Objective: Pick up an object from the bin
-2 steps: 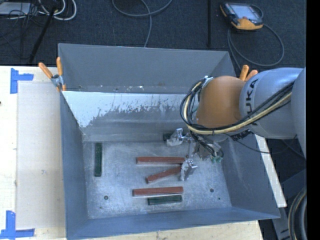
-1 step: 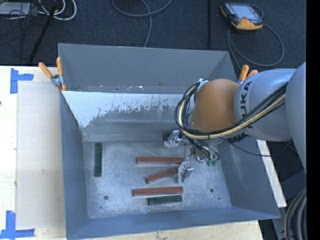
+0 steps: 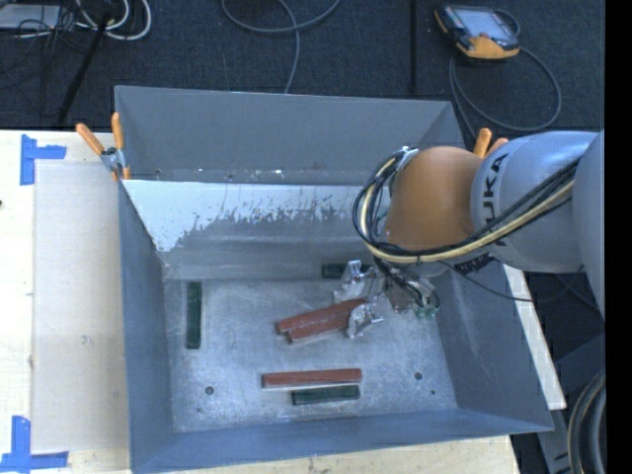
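Observation:
My gripper (image 3: pixel 360 302) is low in the bin, right of the middle, at the right end of a reddish-brown bar (image 3: pixel 314 323). That bar lies tilted, its left end pointing to the front left. A small dark green piece (image 3: pixel 333 271) lies just behind and left of the gripper, near the back wall. In front of them, a second reddish-brown bar (image 3: pixel 311 376) lies flat and level. A dark green bar (image 3: pixel 326 395) sits right beside it, closer to the bin's front edge.
Another dark green bar (image 3: pixel 194 314) lies lengthwise near the bin's left wall. The arm with its orange cover and cables hangs over the bin's right side, hiding the floor under it.

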`<state>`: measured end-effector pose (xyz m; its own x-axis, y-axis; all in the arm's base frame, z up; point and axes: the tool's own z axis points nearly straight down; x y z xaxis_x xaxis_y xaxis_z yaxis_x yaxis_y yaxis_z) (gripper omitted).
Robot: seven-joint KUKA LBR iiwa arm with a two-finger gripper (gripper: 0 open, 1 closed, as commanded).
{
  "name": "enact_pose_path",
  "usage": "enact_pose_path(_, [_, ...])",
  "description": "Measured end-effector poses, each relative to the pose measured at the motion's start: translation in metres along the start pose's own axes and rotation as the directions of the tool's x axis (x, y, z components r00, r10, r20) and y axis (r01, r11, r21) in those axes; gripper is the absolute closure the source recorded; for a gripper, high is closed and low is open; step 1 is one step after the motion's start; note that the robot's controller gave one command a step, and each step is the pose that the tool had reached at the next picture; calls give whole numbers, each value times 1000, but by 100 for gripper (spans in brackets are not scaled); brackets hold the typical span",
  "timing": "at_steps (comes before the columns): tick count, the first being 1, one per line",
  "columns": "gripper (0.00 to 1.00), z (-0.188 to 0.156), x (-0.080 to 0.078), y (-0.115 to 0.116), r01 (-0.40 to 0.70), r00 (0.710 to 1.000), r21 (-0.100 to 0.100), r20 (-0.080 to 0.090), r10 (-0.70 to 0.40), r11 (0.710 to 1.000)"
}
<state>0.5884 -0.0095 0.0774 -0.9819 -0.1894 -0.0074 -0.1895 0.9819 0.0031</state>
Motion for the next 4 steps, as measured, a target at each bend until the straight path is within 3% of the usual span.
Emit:
enact_pose_path(2, [100,-4,2,0,0,1000,0,-5,0,1000])
enact_pose_path(3, [100,-23,5,0,0,1000,0,-15,0,1000])
enact_pose_path(4, [100,-44,3,0,0,1000,3,-8,0,1000])
